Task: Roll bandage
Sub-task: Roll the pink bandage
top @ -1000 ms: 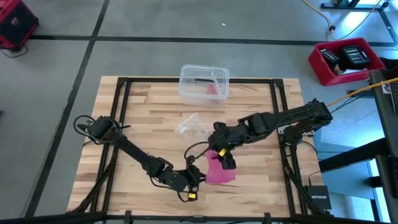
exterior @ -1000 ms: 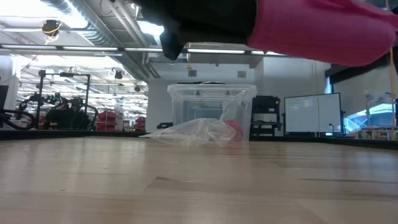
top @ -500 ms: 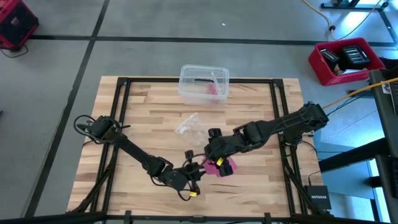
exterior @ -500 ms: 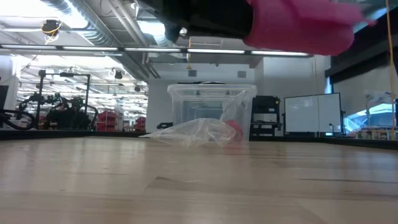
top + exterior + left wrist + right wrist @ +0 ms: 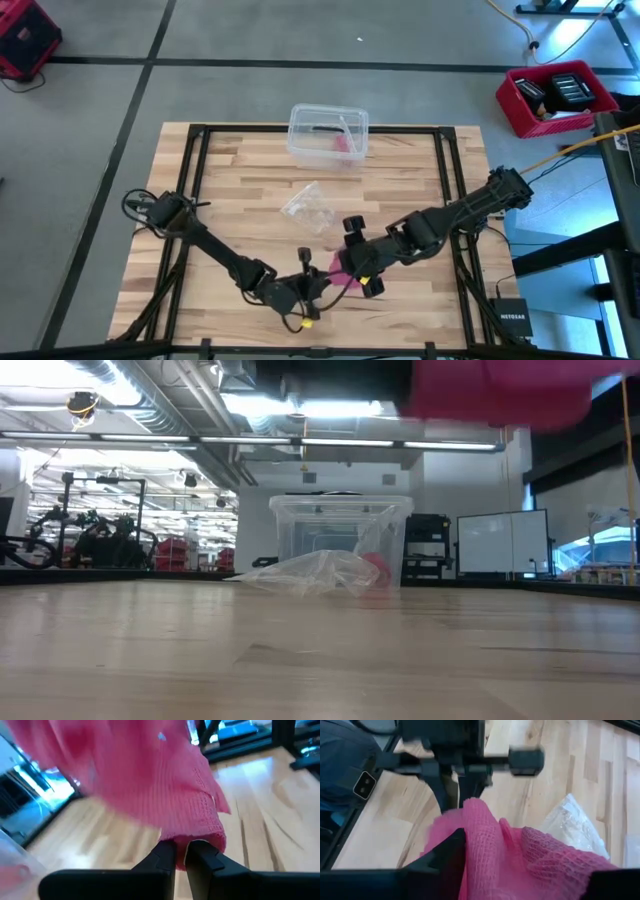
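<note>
The pink bandage (image 5: 340, 268) is a bunched knit strip hanging clear of the wooden table near its front edge; the low view shows the bandage (image 5: 500, 385) high above the board. My left gripper (image 5: 181, 855) comes in from the left and is shut on it. My right gripper (image 5: 530, 870) reaches in from the right, slanting down, open, with the bunched bandage (image 5: 520, 855) filling the gap between its fingers. In the high view the two grippers meet at the bandage, my left gripper (image 5: 320, 283) just left of my right gripper (image 5: 358, 275). My left gripper pinches a folded lower edge of the bandage (image 5: 200, 832) between its two fingertips, coming roughly level from the table's left. The strip spreads away beyond the fingers, slack, lifted clear of the table. My right gripper has both fingers against the bunched fabric.
A clear plastic box (image 5: 328, 133) stands at the table's far edge, with small items inside. A crumpled clear wrapper (image 5: 308, 205) lies mid-table, in front of the box (image 5: 340, 535). A black frame (image 5: 190, 200) runs along the table's sides.
My right gripper has moved toward the table's near edge, staying over the bandage. My left gripper has rolled its wrist in place. The bandage, earlier a flat flap hanging at the right gripper, is now gathered into a smaller bunch between the two grippers and sits higher.
</note>
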